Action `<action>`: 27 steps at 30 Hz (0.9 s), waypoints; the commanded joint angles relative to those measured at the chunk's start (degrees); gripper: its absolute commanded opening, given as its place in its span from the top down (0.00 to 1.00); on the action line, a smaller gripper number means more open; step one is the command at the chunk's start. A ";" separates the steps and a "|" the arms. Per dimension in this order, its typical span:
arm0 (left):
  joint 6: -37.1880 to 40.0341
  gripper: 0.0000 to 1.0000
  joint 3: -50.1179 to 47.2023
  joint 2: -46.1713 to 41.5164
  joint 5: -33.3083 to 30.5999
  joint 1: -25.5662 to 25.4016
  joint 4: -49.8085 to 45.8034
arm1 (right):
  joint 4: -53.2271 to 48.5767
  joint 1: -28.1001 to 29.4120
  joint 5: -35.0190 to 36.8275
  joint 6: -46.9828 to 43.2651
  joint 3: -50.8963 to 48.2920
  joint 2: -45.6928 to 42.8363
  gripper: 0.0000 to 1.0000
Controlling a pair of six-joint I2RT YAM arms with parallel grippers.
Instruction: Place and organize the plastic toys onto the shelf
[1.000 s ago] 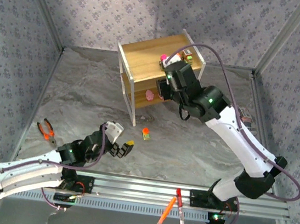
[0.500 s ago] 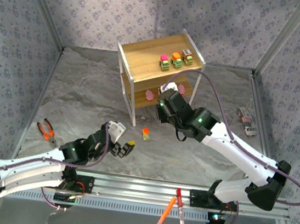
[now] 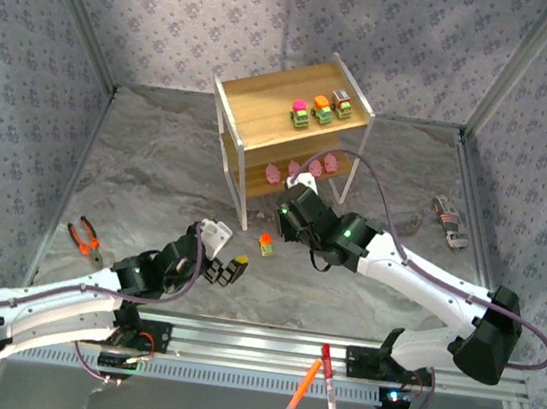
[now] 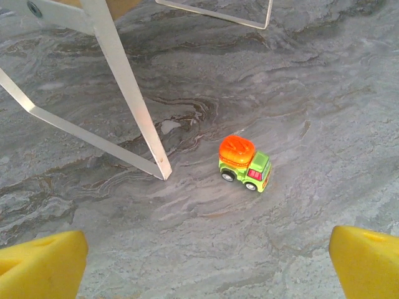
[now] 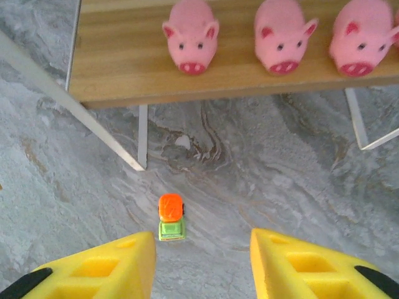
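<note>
The shelf point(image 3: 260, 112) stands at the back with three trucks point(image 3: 321, 109) in a row on its top board. Several pink pigs point(image 3: 303, 168) line its lower board point(image 5: 124, 62); three of them point(image 5: 283, 34) face my right wrist camera. One yellow-green truck with an orange top point(image 3: 266, 245) sits on the floor near the shelf's front leg point(image 4: 128, 93). My right gripper point(image 5: 201, 246) hangs open just above and behind this truck point(image 5: 171, 217), with nothing between its fingers. My left gripper point(image 3: 224, 271) is open and low over the floor, some way short of the truck point(image 4: 244, 163).
Orange-handled pliers point(image 3: 85, 240) lie at the left. Two marker pens point(image 3: 316, 382) rest on the front rail. A small grey and red object point(image 3: 450, 223) lies at the right near the frame post.
My right arm has drawn back from the shelf's top board and dropped towards the floor, ending over the loose truck. The left arm has stayed still.
</note>
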 commanded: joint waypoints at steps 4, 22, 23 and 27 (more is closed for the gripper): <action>-0.11 0.00 2.01 0.11 -0.34 0.05 -0.29 | 5.40 0.56 -1.96 3.83 -4.55 1.83 0.54; -0.59 0.01 2.12 0.03 -2.46 0.14 -1.09 | 18.75 3.15 -2.78 8.58 -12.36 10.41 0.54; -0.56 0.00 2.18 0.12 -2.46 0.14 -1.09 | 19.17 3.34 -2.75 8.83 -12.49 10.96 0.54; -0.61 0.01 2.21 0.29 -2.55 0.23 -1.18 | 21.31 3.61 -2.93 9.83 -13.23 13.57 0.51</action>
